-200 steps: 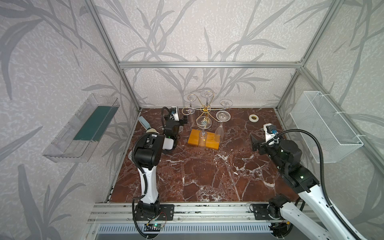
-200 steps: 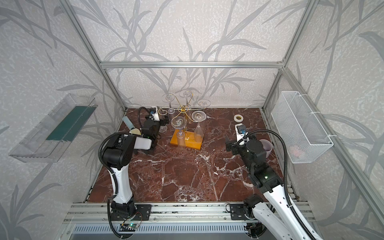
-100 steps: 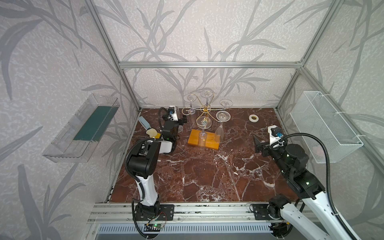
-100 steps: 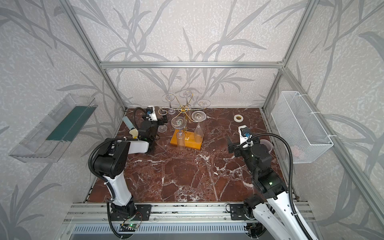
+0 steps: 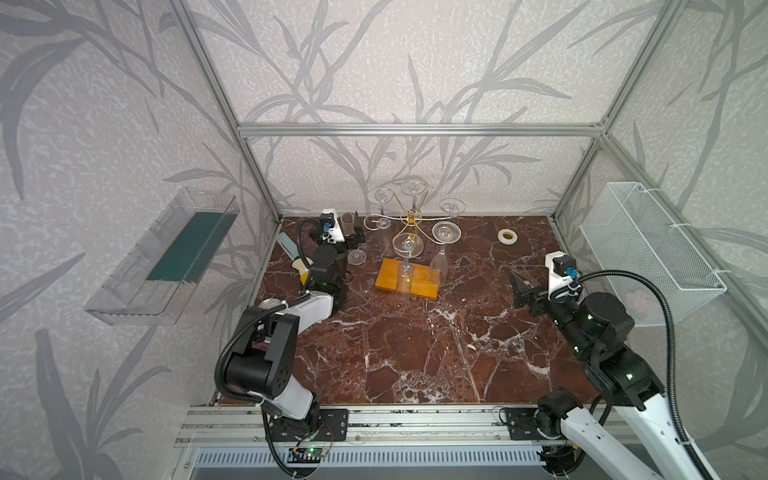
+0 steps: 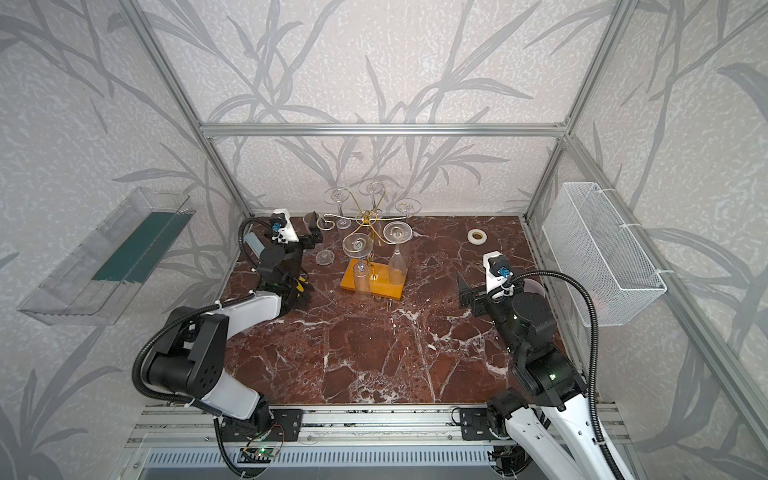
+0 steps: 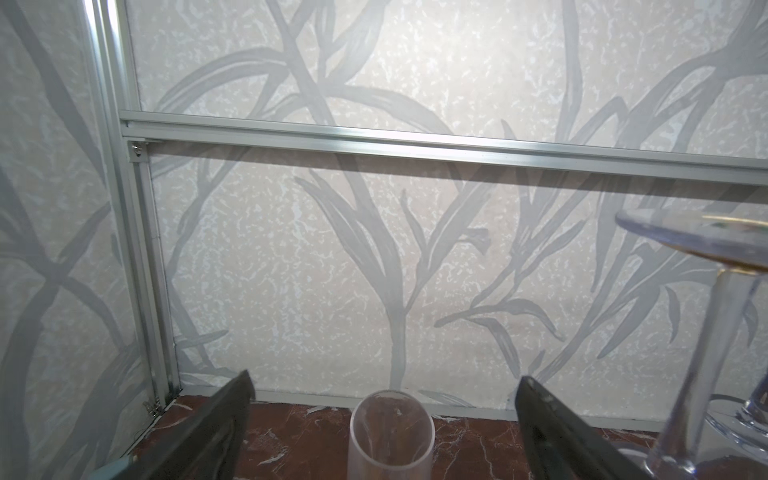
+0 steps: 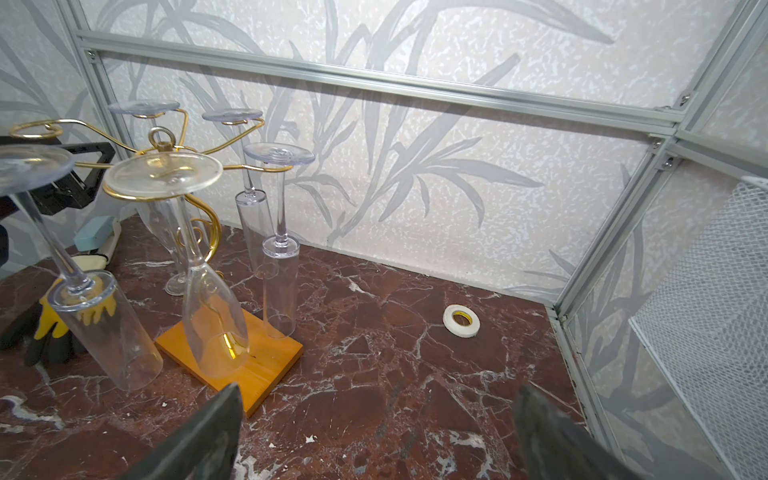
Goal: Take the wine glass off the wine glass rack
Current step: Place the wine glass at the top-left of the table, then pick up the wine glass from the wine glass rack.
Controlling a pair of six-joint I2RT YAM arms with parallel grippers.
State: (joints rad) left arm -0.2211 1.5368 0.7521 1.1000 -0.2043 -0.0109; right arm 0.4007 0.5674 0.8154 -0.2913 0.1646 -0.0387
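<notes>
Watching my left arm (image 5: 309, 309) drop its elbow back, I see the left gripper (image 7: 384, 377) spread wide and empty. The wine glass (image 7: 390, 432) stands on the table (image 5: 415, 353), off the wine glass rack (image 5: 390, 278). The right gripper (image 8: 379, 390) has backed off, also agape. I judge the removal done.

Red-brown marble tabletop (image 5: 415, 353): wine glass rack (image 5: 388, 277) stands toward twelve o'clock, tape roll (image 5: 507, 236) at one, upright wine glass (image 5: 356, 257) at eleven
</notes>
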